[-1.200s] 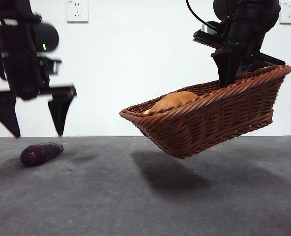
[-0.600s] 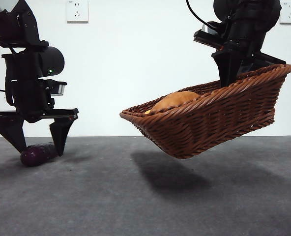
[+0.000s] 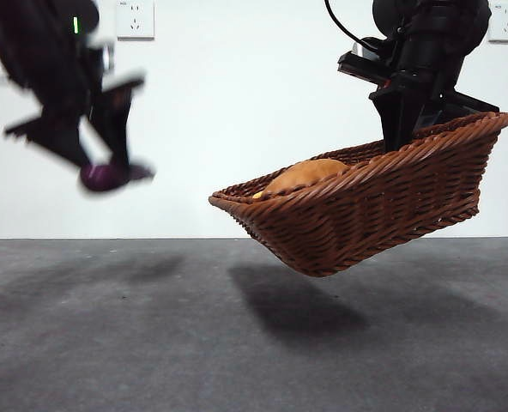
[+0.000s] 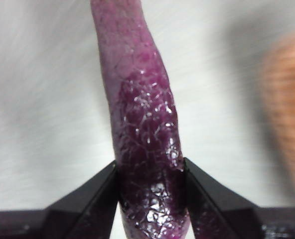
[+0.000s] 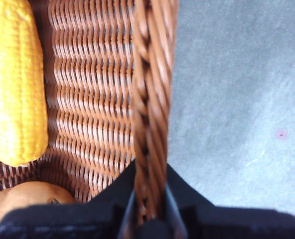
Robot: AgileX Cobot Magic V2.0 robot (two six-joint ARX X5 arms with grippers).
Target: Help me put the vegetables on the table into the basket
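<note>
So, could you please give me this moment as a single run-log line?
left end effector: shut on eggplant, airborne | right end effector: shut on basket rim, tilted off table | inside: corn, potato

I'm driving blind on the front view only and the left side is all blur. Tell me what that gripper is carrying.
Observer: The left gripper is shut on the eggplant; its jaws pinch it near one end.
Operator: Confirm what's inside the basket. I only see an orange hump.
Observer: The right wrist view shows a corn cob lying on the basket floor, next to the potato.
Operator: Report how the basket is held.
Observer: The right gripper clamps the braided rim, one jaw inside the wall and one outside.
</note>
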